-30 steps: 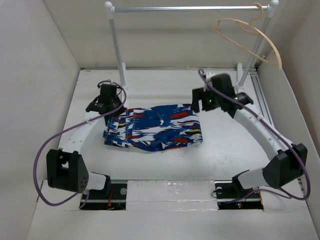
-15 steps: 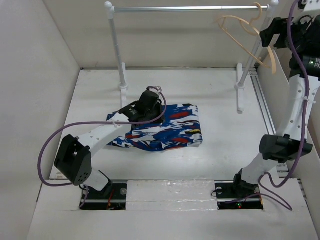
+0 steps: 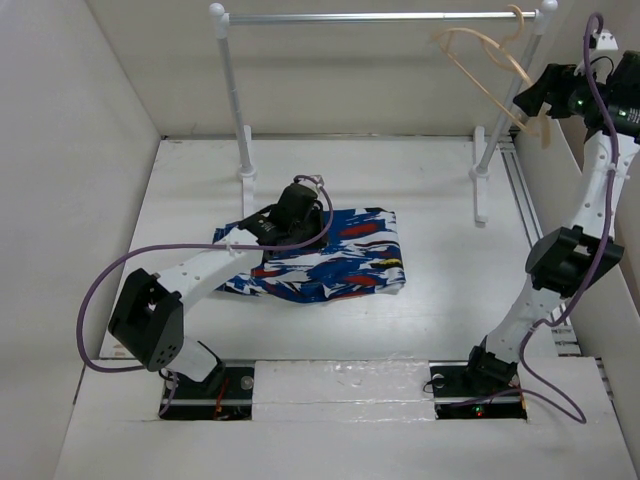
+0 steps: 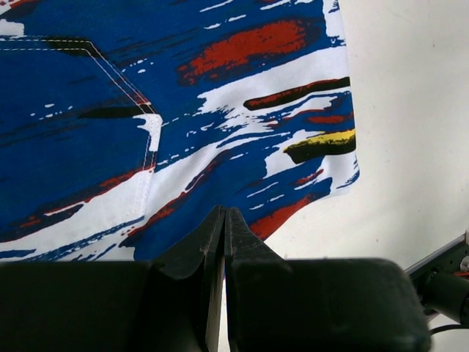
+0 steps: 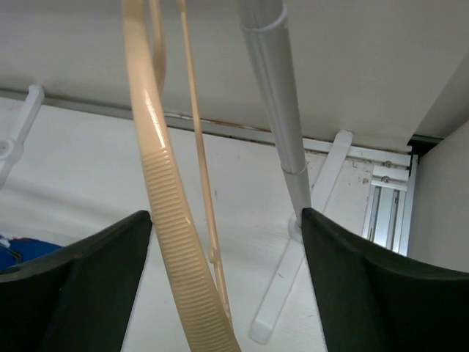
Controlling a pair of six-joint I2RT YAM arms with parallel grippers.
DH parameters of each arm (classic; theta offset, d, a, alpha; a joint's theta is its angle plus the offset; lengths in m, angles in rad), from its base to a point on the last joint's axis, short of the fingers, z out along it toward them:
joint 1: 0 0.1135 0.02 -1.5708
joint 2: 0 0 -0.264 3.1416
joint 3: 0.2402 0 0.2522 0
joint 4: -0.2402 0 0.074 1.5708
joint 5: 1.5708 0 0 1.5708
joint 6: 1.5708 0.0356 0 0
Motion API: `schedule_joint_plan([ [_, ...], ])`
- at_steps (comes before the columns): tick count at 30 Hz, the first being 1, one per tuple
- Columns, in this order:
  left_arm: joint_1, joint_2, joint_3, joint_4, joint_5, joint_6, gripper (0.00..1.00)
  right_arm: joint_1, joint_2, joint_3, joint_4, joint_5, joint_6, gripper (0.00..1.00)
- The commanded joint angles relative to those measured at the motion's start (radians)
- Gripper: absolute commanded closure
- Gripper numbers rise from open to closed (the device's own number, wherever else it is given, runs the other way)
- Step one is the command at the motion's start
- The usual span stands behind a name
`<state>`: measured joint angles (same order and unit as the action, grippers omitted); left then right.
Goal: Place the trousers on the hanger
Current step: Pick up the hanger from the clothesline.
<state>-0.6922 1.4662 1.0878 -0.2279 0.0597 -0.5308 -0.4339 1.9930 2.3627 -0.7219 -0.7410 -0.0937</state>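
White tabletop point(image 3: 450, 250) on my screen: the trousers point(image 3: 345, 255) lie flat at centre, with my left gripper point(image 4: 224, 214) over their 10 o'clock part, fingers together. At 1 o'clock, my right gripper point(image 5: 227, 213) stands wide apart around the hanger point(image 5: 165, 198), which hangs on the rail point(image 3: 380, 16).

Bright even light, soft shadows, mostly sharp
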Motion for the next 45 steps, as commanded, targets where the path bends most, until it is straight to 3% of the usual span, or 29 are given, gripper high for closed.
schedule_joint_plan([
  [1,0.000,0.000,0.014,0.012,0.012,0.018,1.00,0.043,-0.026,0.014,0.036,-0.064,-0.018,0.12],
  [2,0.000,0.002,0.017,0.010,0.009,0.017,1.00,0.052,-0.029,0.004,0.036,-0.058,-0.023,0.24],
  [5,0.000,0.002,0.023,0.010,0.009,0.018,1.00,0.101,-0.063,-0.055,0.071,0.021,-0.041,0.48],
  [11,0.000,0.002,0.026,0.002,0.008,0.017,1.00,0.193,-0.194,-0.160,0.174,0.236,-0.107,0.74],
  [18,0.000,-0.004,0.032,-0.007,-0.004,0.008,1.00,0.280,-0.302,-0.258,0.289,0.448,-0.146,0.97],
  [21,0.000,-0.010,0.053,-0.014,-0.015,0.005,0.99,0.322,-0.355,-0.312,0.344,0.524,-0.146,1.00],
  [22,0.000,-0.015,0.101,-0.030,-0.027,0.008,0.89,0.340,-0.374,-0.313,0.345,0.564,-0.152,1.00],
  [23,0.000,-0.015,0.101,-0.037,-0.027,0.008,0.88,0.340,-0.375,-0.313,0.335,0.565,-0.152,1.00],
  [24,0.000,-0.018,0.124,-0.045,-0.031,0.012,0.77,0.354,-0.376,-0.309,0.320,0.601,-0.155,1.00],
  [28,0.000,-0.029,0.245,-0.059,-0.006,0.017,0.56,0.377,-0.427,-0.385,0.312,0.638,-0.170,1.00],
  [31,0.000,-0.023,0.328,-0.067,0.029,0.012,0.52,0.415,-0.505,-0.541,0.398,0.686,-0.172,1.00],
  [36,0.000,0.016,0.446,-0.085,0.083,0.014,0.47,0.443,-0.496,-0.617,0.394,0.732,-0.193,1.00],
  [42,0.000,0.080,0.584,-0.076,0.169,-0.009,0.40,0.504,-0.655,-0.865,0.539,0.819,-0.201,1.00],
  [45,0.000,0.100,0.621,-0.074,0.196,-0.020,0.39,0.527,-0.687,-0.904,0.538,0.861,-0.212,1.00],
])
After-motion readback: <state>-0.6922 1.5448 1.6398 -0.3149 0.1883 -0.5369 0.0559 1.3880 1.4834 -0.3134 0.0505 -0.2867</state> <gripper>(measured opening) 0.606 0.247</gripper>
